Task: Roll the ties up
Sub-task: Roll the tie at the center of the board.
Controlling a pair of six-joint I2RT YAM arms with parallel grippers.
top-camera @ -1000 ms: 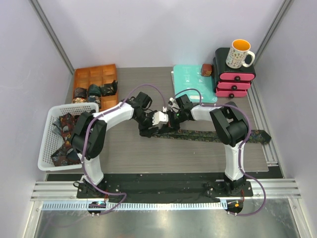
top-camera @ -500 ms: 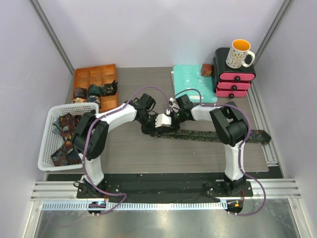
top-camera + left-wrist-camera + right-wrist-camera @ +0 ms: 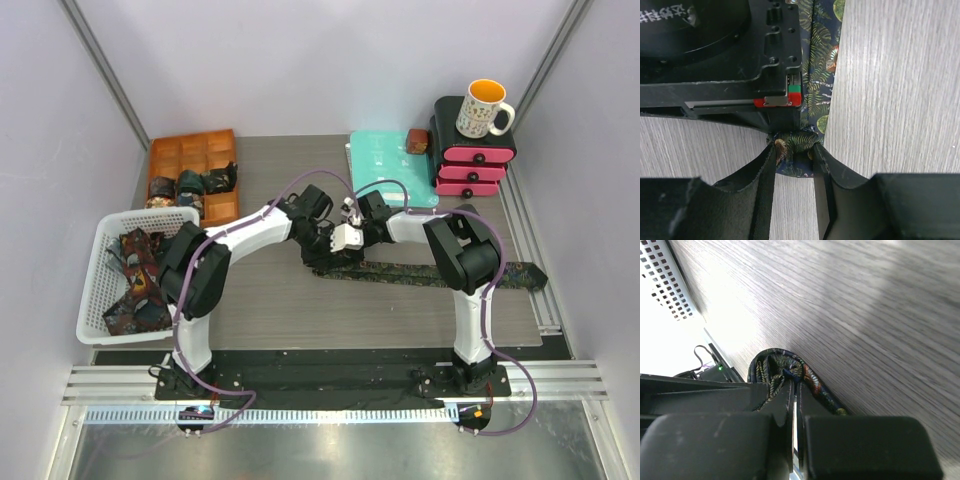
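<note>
Centre: left gripper (image 3: pixel 794 152) and right gripper (image 3: pixel 792 382) nose to nose, no gap between.
Left: white basket (image 3: pixel 150 214) blocks.
Back: orange tray (image 3: pixel 170 155), teal folder (image 3: pixel 380 155), pink drawers (image 3: pixel 475 165).
Front: open table (image 3: pixel 270 310), tie strip (image 3: pixel 430 273) crossing right.

Robotics lab test cell. Plain pale panel walls (image 3: pixel 320 60) enclosed a grey worktop (image 3: pixel 260 300). Aluminium rail (image 3: pixel 330 380) ran along its near edge, carrying the left arm (image 3: pixel 240 232) and right arm (image 3: pixel 465 260).

Tie (image 3: pixel 817 75) dark navy, green leaf print; folder (image 3: pixel 378 160) teal; drawers (image 3: pixel 470 156) pink; tray (image 3: pixel 192 146) orange; basket (image 3: pixel 92 290) white.
</note>
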